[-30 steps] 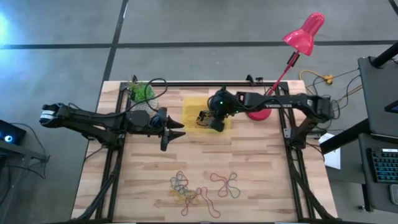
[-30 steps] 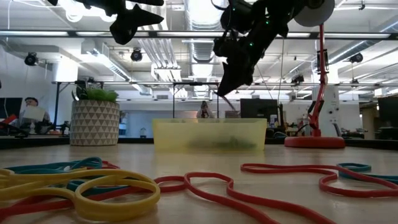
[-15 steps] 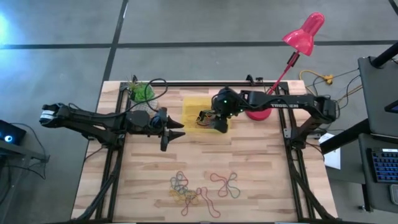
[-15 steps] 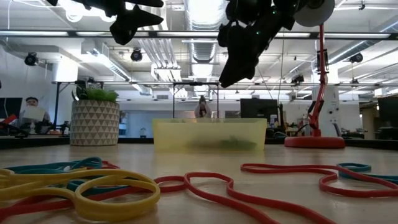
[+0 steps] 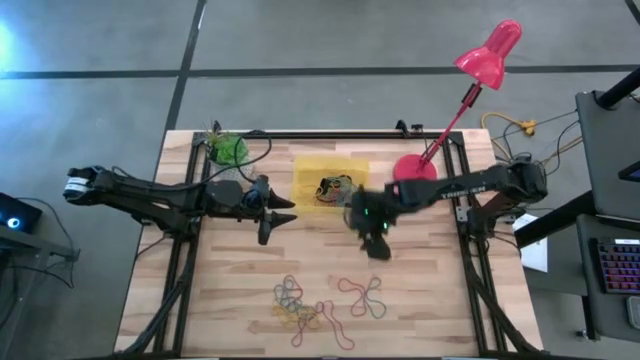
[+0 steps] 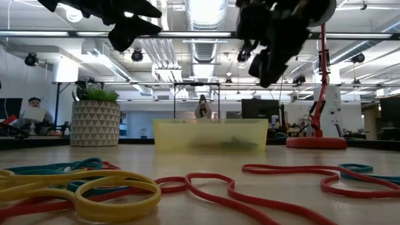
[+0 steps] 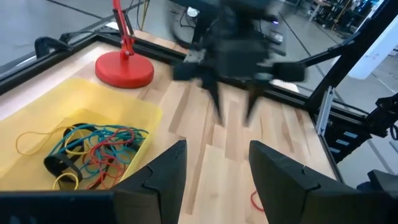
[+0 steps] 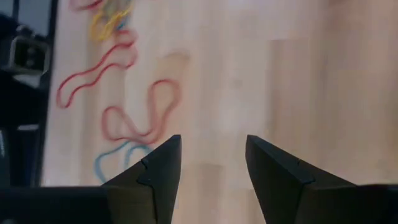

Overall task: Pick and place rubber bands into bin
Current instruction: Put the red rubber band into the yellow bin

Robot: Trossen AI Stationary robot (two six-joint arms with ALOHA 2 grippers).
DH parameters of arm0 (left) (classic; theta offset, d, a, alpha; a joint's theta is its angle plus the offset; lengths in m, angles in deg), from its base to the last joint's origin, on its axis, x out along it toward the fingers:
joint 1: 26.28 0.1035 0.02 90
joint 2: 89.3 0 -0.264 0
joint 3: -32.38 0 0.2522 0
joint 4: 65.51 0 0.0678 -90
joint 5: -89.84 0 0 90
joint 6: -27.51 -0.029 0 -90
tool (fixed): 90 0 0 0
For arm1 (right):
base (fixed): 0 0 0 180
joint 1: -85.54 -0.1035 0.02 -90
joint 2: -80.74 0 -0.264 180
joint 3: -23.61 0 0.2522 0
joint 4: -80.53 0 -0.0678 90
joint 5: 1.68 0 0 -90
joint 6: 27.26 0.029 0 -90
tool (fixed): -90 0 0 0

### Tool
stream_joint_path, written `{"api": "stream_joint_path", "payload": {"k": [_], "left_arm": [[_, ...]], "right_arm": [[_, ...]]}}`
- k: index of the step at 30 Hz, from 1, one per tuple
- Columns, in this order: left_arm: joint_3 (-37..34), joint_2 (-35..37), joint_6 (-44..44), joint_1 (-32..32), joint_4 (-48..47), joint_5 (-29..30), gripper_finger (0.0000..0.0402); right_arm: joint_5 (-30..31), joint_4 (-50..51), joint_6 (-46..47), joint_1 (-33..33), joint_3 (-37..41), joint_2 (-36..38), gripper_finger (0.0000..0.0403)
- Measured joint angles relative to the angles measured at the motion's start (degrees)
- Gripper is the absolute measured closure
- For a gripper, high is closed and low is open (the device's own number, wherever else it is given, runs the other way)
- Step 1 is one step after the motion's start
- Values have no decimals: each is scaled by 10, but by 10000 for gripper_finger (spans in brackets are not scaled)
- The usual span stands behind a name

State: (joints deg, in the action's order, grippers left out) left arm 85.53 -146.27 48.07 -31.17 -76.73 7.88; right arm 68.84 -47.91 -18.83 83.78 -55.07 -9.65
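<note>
The right claw point(image 5: 376, 240) hangs above bare bench point(image 5: 440, 290) just near of the bin point(image 5: 306, 183), its fingers point(image 8: 273, 171) spread wide with nothing between them. In the high view it is smeared, so its outline is hard to make out; the left wrist view shows it as a dark blur with two prongs pointing down.

The left claw point(image 5: 276, 215) hovers left of the bin, also wide and empty, its fingers point(image 7: 163, 176) framing the bench in its own camera.

The bin, a translucent yellow tray, sits at the far middle of the bench beside the lamp's red base point(image 5: 414, 168). Inside lies a tangle of rubber bands point(image 7: 87, 146) in red, blue, yellow and black; through the wall in the low view they show only as a dim greenish smudge.

More rubber bands point(image 5: 330, 300) lie loose on the near part of the bench, red, yellow and teal loops overlapping. In the low view their ends are cut off by the edge.

A potted plant point(image 6: 95, 122) stands at the far left corner.
</note>
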Motion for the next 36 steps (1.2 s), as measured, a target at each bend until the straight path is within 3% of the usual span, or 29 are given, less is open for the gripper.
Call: {"api": "stream_joint_path", "payload": {"k": [10,17,24,36], "left_arm": [[-25,0,0,0,0,0,243],[-27,0,-19,0,0,0,243],[-31,0,-20,0,0,-12,243],[-31,0,-20,0,-5,-50,243]], "right_arm": [[110,-72,153,-161,39,-2,251],[213,-131,247,-212,40,-12,245],[198,-180,296,-226,36,-69,202],[194,-172,393,-234,23,-154,110]]}}
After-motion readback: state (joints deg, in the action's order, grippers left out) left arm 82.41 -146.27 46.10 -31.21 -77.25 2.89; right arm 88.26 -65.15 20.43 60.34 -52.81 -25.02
